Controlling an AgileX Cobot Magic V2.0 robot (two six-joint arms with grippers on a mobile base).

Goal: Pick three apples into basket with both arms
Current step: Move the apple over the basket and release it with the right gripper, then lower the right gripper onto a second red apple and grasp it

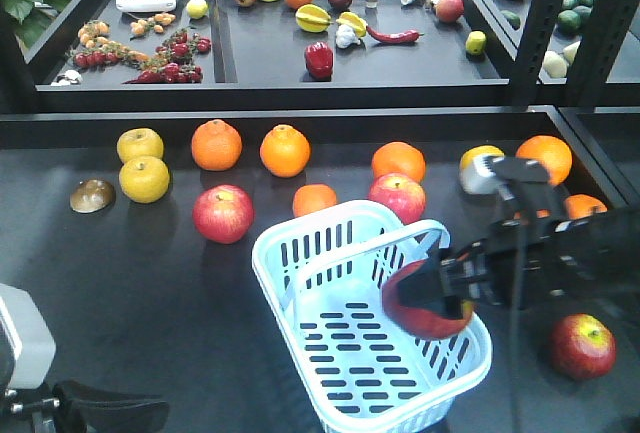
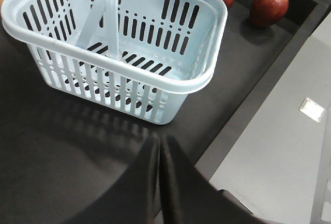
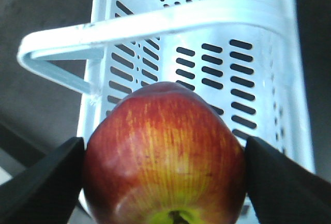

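Black tabletop [image 1: 150,283]: right fingers [image 3: 41,182] clamp streaked red apple [image 3: 163,157] above basket [image 1: 262,265]; left fingers [image 2: 181,182] together.

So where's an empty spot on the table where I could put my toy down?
Biggest bare patch: front left, between the pinkish-red apple, the basket and the left arm. The basket's floor is empty too. Crowded: the back row of oranges and the right side by the held apple.

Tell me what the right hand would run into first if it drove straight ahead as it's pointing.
Shut on an apple, the right hand points into the basket, so its slotted floor probably comes first; depth is unclear.
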